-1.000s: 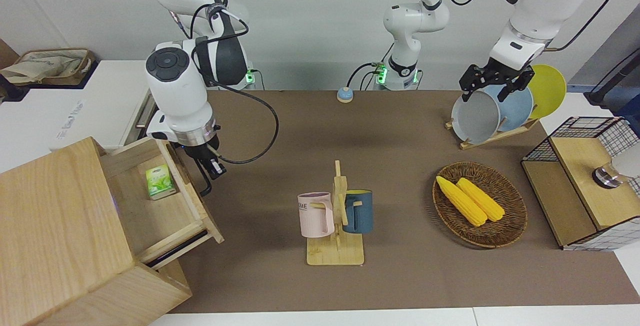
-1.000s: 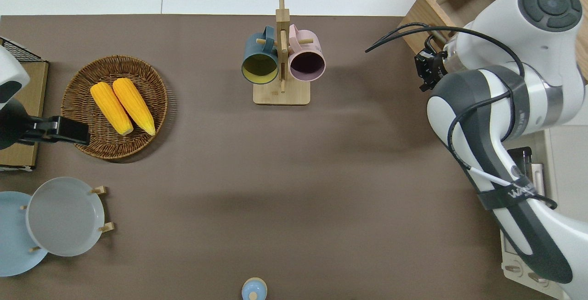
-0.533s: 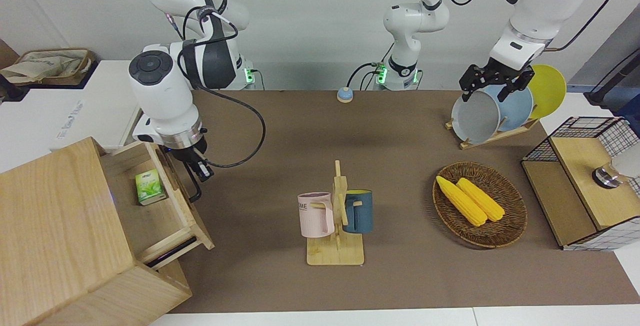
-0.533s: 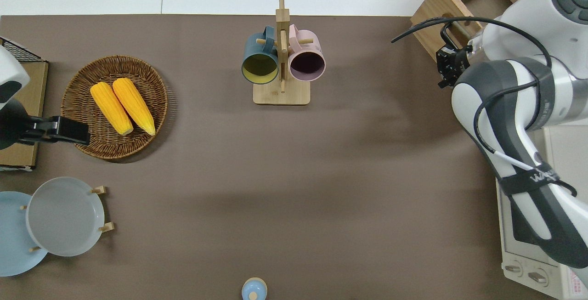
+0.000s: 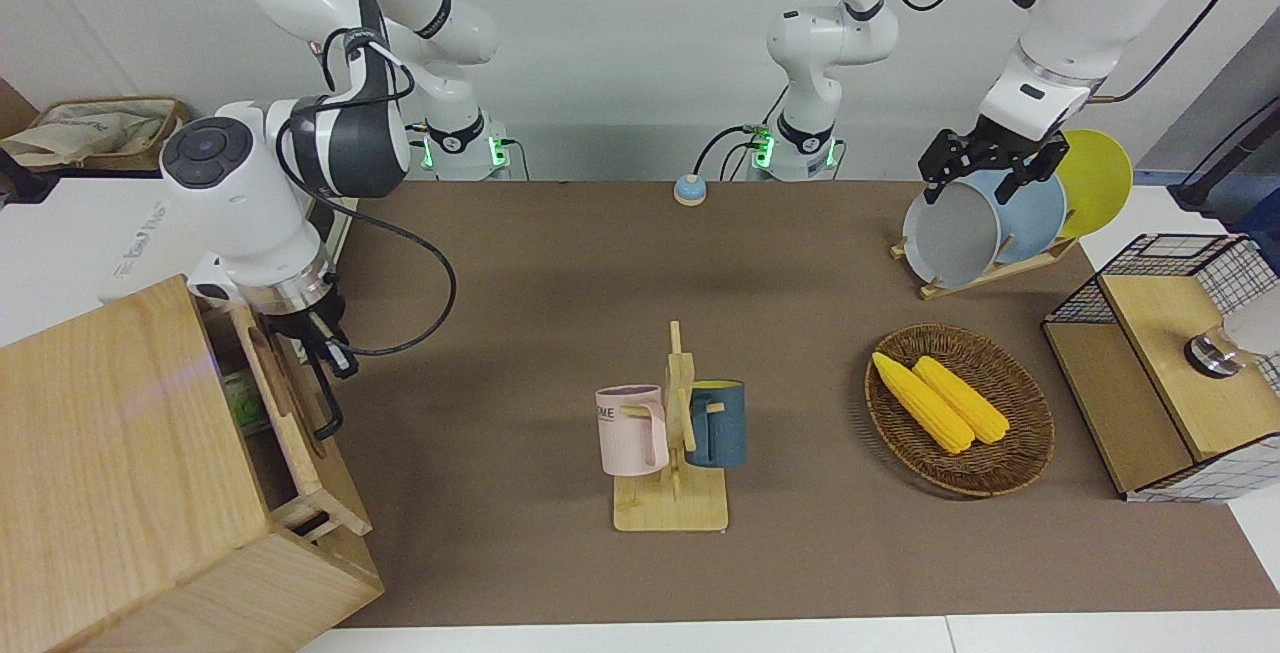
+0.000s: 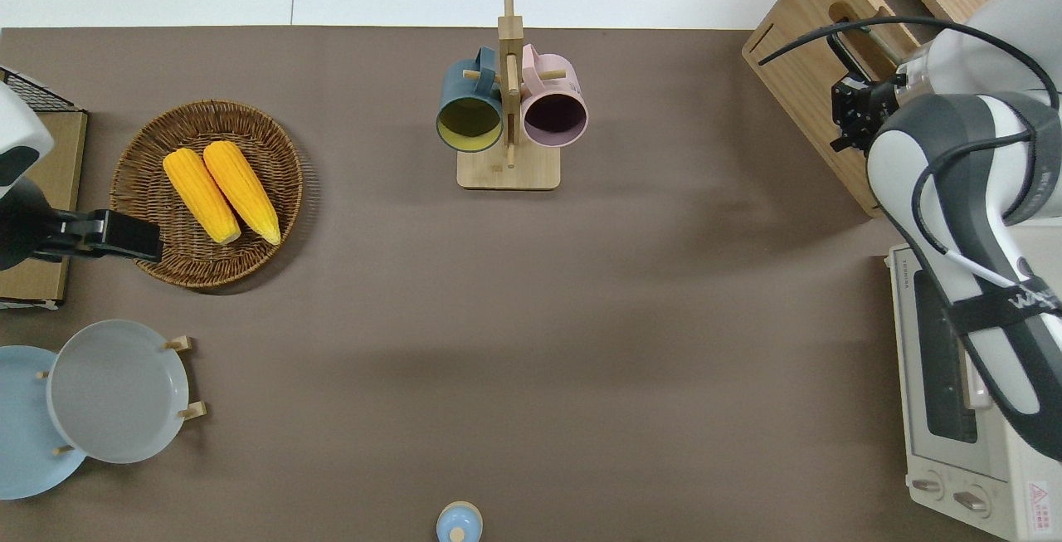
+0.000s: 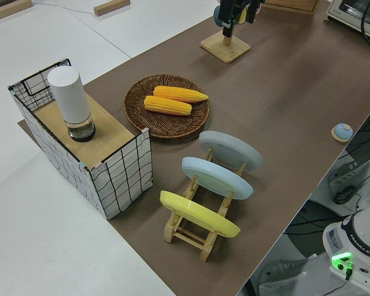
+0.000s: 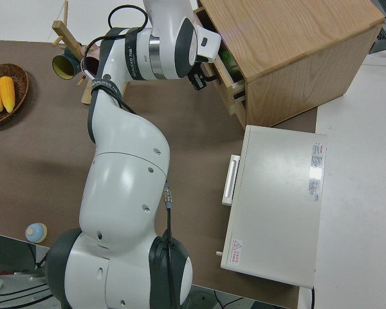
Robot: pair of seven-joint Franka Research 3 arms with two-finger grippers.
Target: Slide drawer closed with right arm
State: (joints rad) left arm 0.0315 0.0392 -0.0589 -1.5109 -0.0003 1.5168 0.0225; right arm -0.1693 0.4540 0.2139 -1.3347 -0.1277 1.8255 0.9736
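Showing the drawer [image 5: 290, 403], nearly shut, at lower left of the front view, with the right gripper [image 5: 325, 358] at its handle [image 5: 327, 401], finger state not discernible; jamming is judged possible if the push is angled.

The right arm [image 5: 300, 148] is bent at the elbow, with its forearm angled down toward its own end of the table. Its silver wrist ring and black wrist are turned downward, and a black cable is looped from the upper arm to the wrist. The right gripper [image 5: 325, 348] is pointed down and slightly outward; whether its 2 fingers are parted cannot be made out. The left arm [image 5: 1060, 23] is parked, and its gripper [image 5: 985, 168] is seen hanging down with its fingers spread apart.
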